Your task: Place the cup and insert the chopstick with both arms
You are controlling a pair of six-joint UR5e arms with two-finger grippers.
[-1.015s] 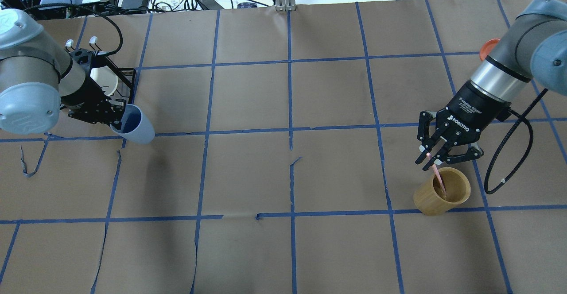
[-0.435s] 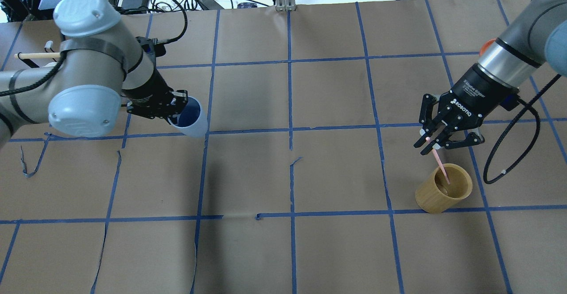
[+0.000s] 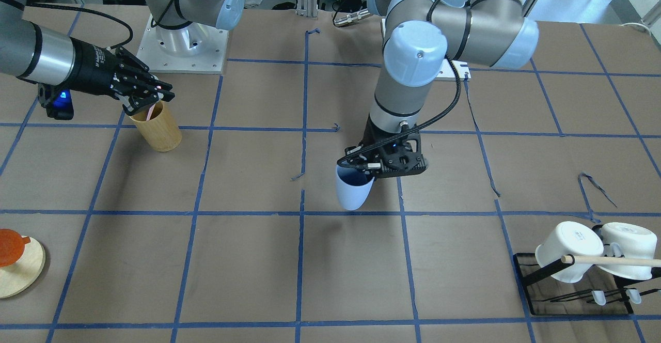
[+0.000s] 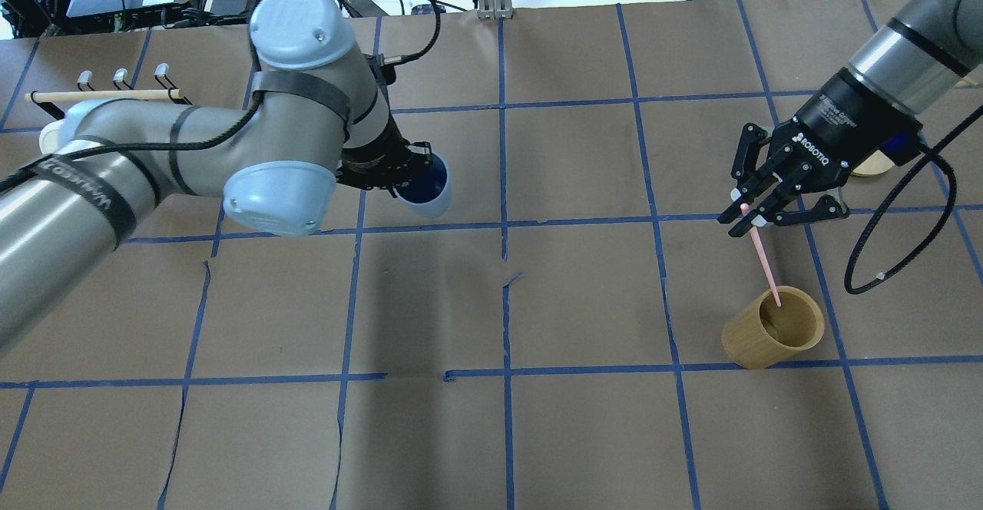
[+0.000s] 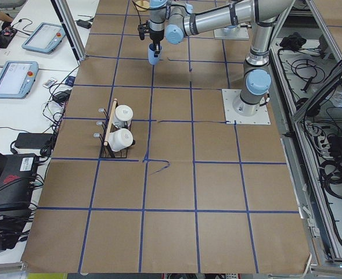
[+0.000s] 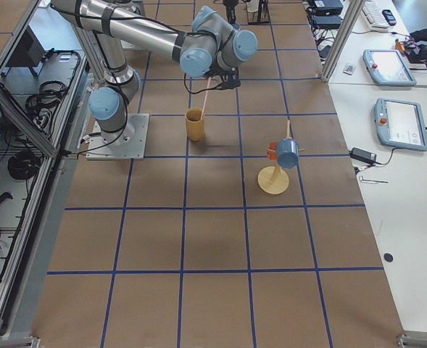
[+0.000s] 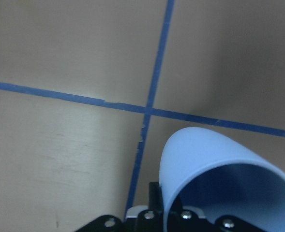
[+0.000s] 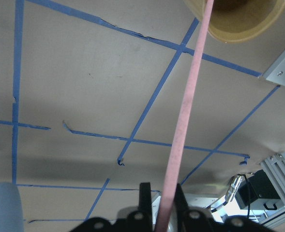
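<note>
My left gripper (image 3: 364, 169) is shut on the rim of the light blue cup (image 3: 352, 192) and holds it tilted above the table near the middle. The cup also shows in the overhead view (image 4: 427, 187) and the left wrist view (image 7: 215, 183). My right gripper (image 4: 743, 218) is shut on the top of the pale pink chopstick (image 4: 766, 266). The stick hangs down with its lower tip at the mouth of the tan bamboo cylinder (image 4: 770, 331). The right wrist view shows the stick (image 8: 185, 118) running to the cylinder (image 8: 239, 21).
A black mug rack (image 3: 573, 289) with two white mugs (image 3: 568, 250) and a wooden rod stands at the table's left end. A round wooden stand (image 3: 18, 268) with an orange piece sits beyond the right arm. Blue tape lines cross the brown table.
My left arm has swung from the mug rack toward the table's middle, carrying the cup. My right gripper has risen, drawing the chopstick partway up in the bamboo cylinder.
</note>
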